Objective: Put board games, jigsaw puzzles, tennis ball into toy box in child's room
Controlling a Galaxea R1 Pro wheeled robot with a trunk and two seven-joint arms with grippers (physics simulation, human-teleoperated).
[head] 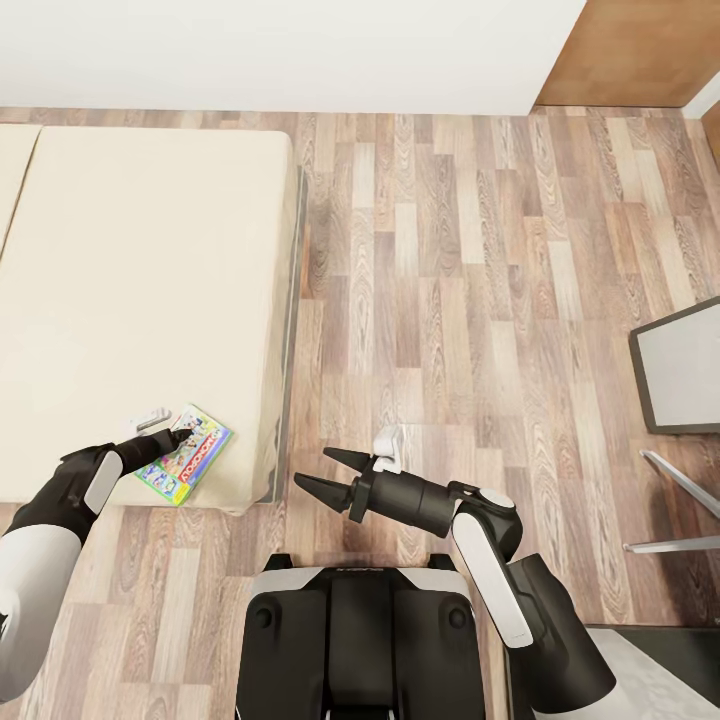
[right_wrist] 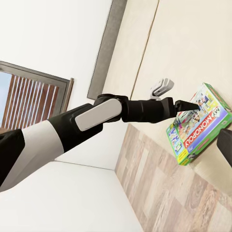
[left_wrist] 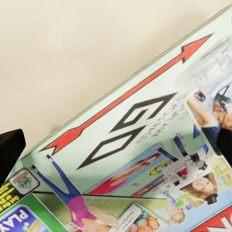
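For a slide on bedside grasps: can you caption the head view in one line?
Left gripper reaches onto the Monopoly board game at the bed corner; open right gripper hovers over the floor.

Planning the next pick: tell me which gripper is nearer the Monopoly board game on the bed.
Left. The left gripper sits right over the Monopoly board game at the bed's near corner. The right gripper hangs open above the floor, well off the bed.
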